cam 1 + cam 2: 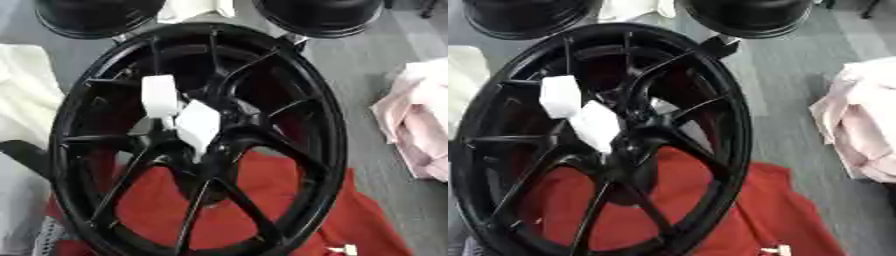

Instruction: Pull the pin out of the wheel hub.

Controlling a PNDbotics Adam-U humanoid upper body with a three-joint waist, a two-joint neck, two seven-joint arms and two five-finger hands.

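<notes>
A black multi-spoke wheel (325,135) fills the middle of both views, its face turned toward me. At its hub (206,150) sit two white blocky pieces: one (160,96) upright at the upper left, the other (199,125) slanting down to the hub's centre. They touch each other. I cannot tell which of them is the pin. Neither of my hands shows in either view. A black bar (22,156) comes in from the left edge behind the rim; what it is I cannot make out.
A red cloth (367,220) lies under the wheel, with a small white bit (343,248) on its lower right. White fabric (22,95) is at the left, pink fabric (420,125) at the right. Two black round objects (750,17) stand behind the wheel on grey floor.
</notes>
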